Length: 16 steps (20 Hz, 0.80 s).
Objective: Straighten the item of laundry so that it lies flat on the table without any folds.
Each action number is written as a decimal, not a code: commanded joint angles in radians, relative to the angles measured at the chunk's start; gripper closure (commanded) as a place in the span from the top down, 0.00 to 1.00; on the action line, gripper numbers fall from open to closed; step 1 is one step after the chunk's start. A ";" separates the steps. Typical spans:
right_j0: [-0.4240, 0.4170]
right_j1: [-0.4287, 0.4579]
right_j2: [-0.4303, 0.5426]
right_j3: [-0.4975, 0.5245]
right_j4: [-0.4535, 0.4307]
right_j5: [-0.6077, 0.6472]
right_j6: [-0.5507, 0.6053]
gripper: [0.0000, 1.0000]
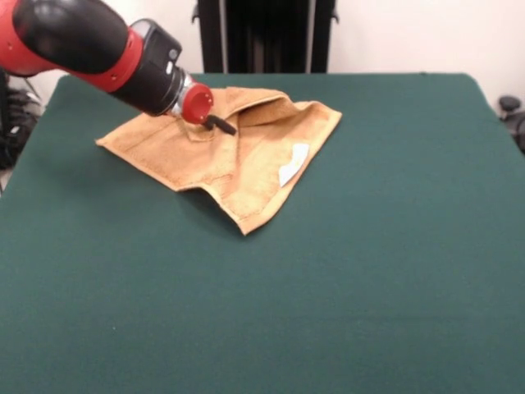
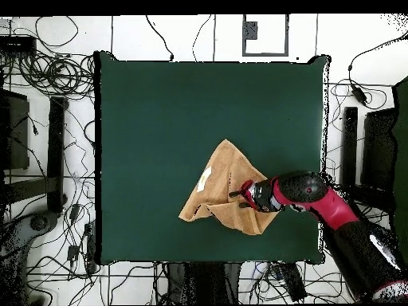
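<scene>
The tan-orange towel [image 1: 246, 168] lies folded over itself on the far middle of the dark green table [image 1: 369, 271]. One corner points toward the near side, and its white care tag [image 1: 293, 163] faces up. My gripper [image 1: 221, 125] comes in from the upper left and sits low over the towel's far part, at a raised fold. Its tip shows only as one dark shape. In the overhead view the towel [image 2: 223, 179] lies right of the table's [image 2: 159, 119] middle near the bottom edge, with the gripper [image 2: 237, 194] over its lower right part and the tag [image 2: 205, 177] on its left side.
The red and black arm [image 2: 319, 199] reaches in over the table's lower right edge. Cables and stands [image 2: 56, 143] lie on the floor around the table. Dark posts [image 1: 262, 37] stand behind the far edge.
</scene>
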 commanded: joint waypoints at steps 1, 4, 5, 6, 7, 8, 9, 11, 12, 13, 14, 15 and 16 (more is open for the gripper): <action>0.032 0.039 0.083 -0.101 0.008 0.141 -0.197 1.00; 0.044 0.051 0.078 -0.141 0.035 0.226 -0.179 1.00; 0.047 0.047 0.078 -0.146 0.041 0.248 -0.171 1.00; 0.053 0.040 0.076 -0.154 0.057 0.295 -0.148 1.00; 0.055 0.034 0.076 -0.154 0.066 0.318 -0.135 1.00; 0.057 0.022 0.077 -0.150 0.080 0.344 -0.113 1.00; 0.059 0.016 0.077 -0.147 0.086 0.354 -0.102 1.00; 0.063 0.001 0.079 -0.135 0.101 0.360 -0.076 1.00; 0.066 -0.003 0.080 -0.130 0.110 0.358 -0.059 1.00; 0.068 -0.006 0.081 -0.128 0.114 0.358 -0.052 1.00; 0.071 -0.007 0.081 -0.127 0.120 0.360 -0.047 1.00; 0.074 -0.007 0.081 -0.127 0.125 0.361 -0.041 1.00; 0.077 0.000 0.080 -0.135 0.127 0.363 -0.042 1.00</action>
